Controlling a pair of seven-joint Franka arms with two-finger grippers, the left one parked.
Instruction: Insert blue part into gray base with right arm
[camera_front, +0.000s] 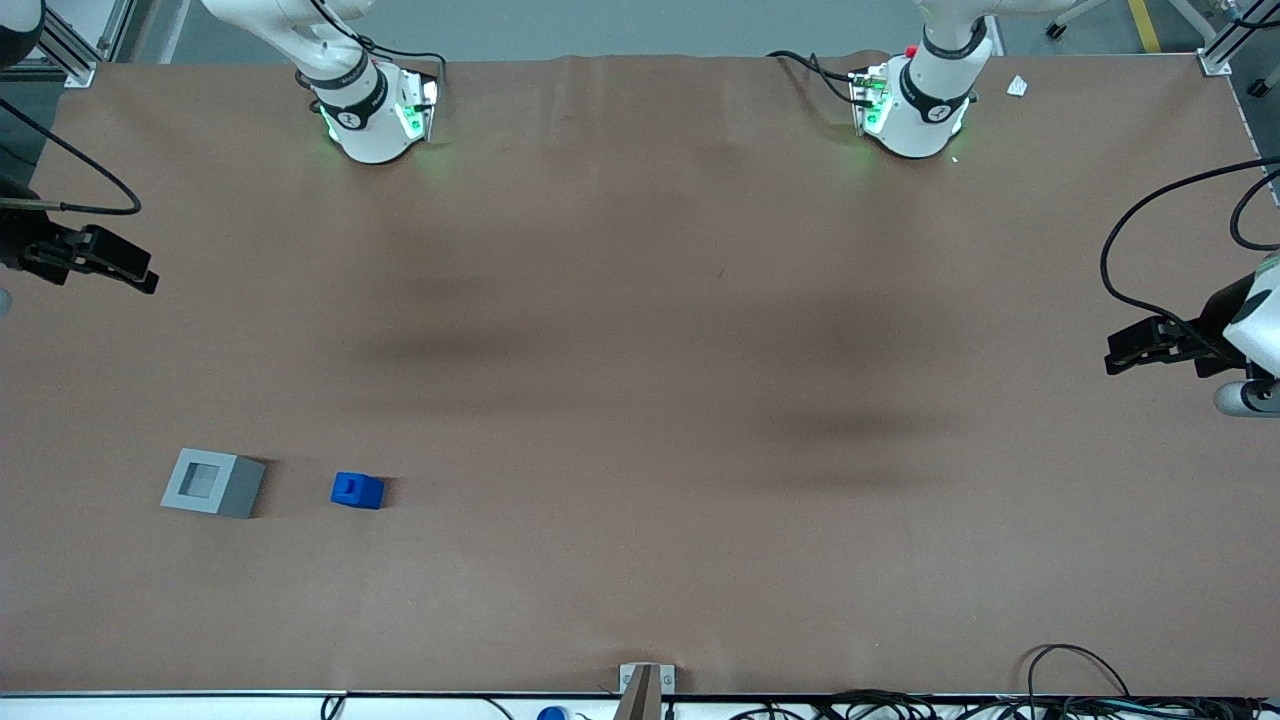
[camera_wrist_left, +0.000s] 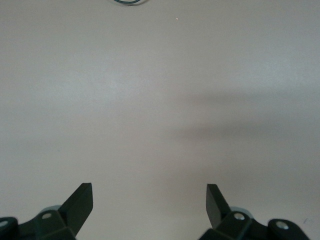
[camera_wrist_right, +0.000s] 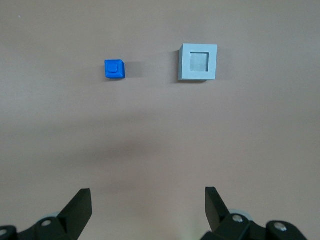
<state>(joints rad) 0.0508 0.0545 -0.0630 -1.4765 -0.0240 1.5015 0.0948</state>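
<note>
Right now the right arm (camera_front: 300, 40) reaches out to the working arm's end of the tabletop (camera_front: 640, 360), and its gripper (camera_front: 135, 275) hangs above the brown surface, high and holding nothing. Seen from the wrist camera, the two black fingers (camera_wrist_right: 80, 207) are spread wide apart, with only bare tabletop between them.

The blue part (camera_front: 357, 490) sits on the tabletop, nearer to the front camera than the gripper. In the front view it lies from the gripper at about 4 o'clock, well apart from it. Its top shows a dark notch. The gray base (camera_front: 213, 483) stands beside the blue part, more toward the working arm's end of the tabletop; from the gripper it lies at about 5 o'clock in the front view. Both pieces are at nearly the same distance from the front camera. They do not touch: a gap of bare surface is between them. The lighter square recess in the top of the gray base is open, with nothing inside it.

From the wrist camera both pieces are visible, the blue part (camera_wrist_right: 114, 69) and the gray base (camera_wrist_right: 198, 62), each flat on the surface and well apart from the fingers.
</note>
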